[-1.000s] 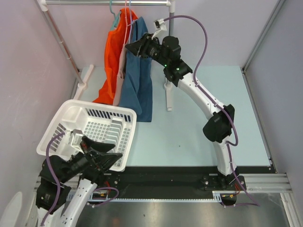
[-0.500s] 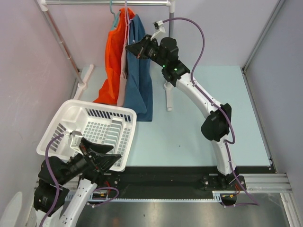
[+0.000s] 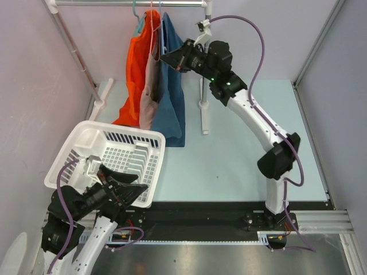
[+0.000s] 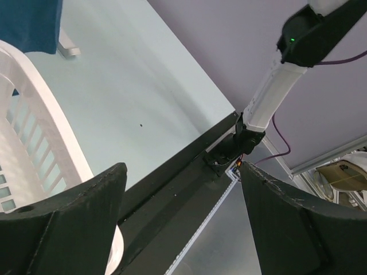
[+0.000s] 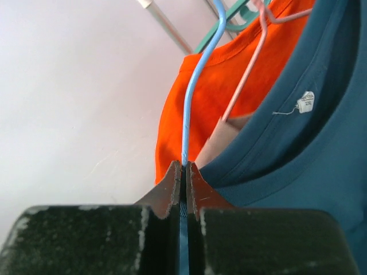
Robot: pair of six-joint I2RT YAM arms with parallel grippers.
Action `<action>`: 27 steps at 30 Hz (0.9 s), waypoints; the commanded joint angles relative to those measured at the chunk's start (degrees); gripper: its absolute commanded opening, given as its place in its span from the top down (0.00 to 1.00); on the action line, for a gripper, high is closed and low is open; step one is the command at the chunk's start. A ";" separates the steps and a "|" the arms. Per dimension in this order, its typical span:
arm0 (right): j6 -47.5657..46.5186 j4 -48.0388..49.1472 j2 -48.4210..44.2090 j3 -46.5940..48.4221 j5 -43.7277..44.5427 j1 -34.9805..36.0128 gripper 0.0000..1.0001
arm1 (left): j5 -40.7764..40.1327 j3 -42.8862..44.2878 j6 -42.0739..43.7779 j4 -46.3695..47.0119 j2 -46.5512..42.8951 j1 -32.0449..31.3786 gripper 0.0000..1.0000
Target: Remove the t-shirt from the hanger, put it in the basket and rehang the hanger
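Observation:
A dark blue t-shirt (image 3: pixel 170 86) hangs on a light blue hanger (image 5: pixel 198 86) from the rail (image 3: pixel 132 3) at the back, beside an orange shirt (image 3: pixel 135 74) and a beige garment (image 3: pixel 151 91). My right gripper (image 3: pixel 165 57) is shut on the blue hanger's wire, just at the blue t-shirt's collar (image 5: pixel 269 154). In the right wrist view the jaws pinch the wire (image 5: pixel 184 172). My left gripper (image 3: pixel 137 192) is open and empty, low by the white basket (image 3: pixel 69 152).
The white laundry basket stands at the front left of the pale blue table. The rack's white upright (image 3: pixel 203 74) and foot (image 3: pixel 205 120) stand just behind my right arm. A second rack leg (image 3: pixel 74 51) runs along the left wall.
My right gripper has moved right and a little up with the hanger, and the blue t-shirt has swung right with it. The beige garment shows more. The left arm has barely moved.

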 commanded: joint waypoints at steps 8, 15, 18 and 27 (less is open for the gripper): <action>-0.31 5.66 -33.98 -42.08 -16.45 -3.14 1.00 | 3.34 -1.45 -3.13 8.43 6.00 0.19 0.16; -3.38 -1.81 -56.02 -63.99 -24.89 -3.76 1.00 | 6.41 -5.24 -9.99 24.69 11.89 0.10 0.21; -3.82 -5.42 -63.24 -68.30 -27.17 -4.28 1.00 | 4.84 -3.40 -9.73 28.13 16.54 -0.77 0.23; -4.71 -12.28 -71.36 -72.87 -27.88 -7.97 1.00 | -18.54 11.62 -1.91 30.15 40.18 -25.10 0.20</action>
